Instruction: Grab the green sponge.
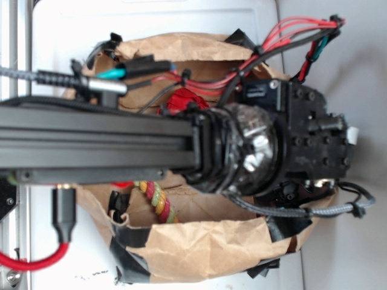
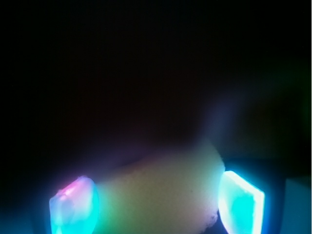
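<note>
the tool (image 2: 158, 202) had both glowing fingers (image 2: 74, 207) pressed against the green sponge (image 2: 161, 190), gripping it between them.

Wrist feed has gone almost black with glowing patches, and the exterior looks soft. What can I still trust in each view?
Wrist view: mostly black and badly blurred; only the pale green sponge shows, between two glowing cyan pads of the tool. Exterior view: bright and evenly lit but slightly soft; the arm blocks the paper bag, so the sponge is hidden there.
</note>
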You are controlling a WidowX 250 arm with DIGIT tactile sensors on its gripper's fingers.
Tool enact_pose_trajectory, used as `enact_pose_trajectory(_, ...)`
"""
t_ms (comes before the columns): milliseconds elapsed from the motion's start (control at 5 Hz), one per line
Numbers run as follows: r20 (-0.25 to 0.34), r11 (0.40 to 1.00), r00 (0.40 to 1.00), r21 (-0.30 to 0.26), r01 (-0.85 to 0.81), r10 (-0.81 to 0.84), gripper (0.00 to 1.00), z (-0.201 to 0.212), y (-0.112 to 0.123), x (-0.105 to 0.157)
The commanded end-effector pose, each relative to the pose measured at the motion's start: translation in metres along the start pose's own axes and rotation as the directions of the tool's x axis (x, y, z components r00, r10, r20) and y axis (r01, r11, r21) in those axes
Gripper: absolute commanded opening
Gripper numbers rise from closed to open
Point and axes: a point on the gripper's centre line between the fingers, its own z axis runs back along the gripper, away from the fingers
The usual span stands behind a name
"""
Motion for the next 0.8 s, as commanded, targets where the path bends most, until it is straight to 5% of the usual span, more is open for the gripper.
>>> enact_pose_trajectory(0,0.113,0.998,0.992,-0.023,0.063,-0.060,0.00,0.025,-0.013,0.013)
enact_pose_trajectory(200,0.165,0.993,0.982,-0.059,0.100,-0.089,0.00,0.051,0.011,0.037)
enact_pose_trajectory(600,0.266,0.976,0.960,-0.174,0.134,-0.085,0.00,0.111,0.029,0.031)
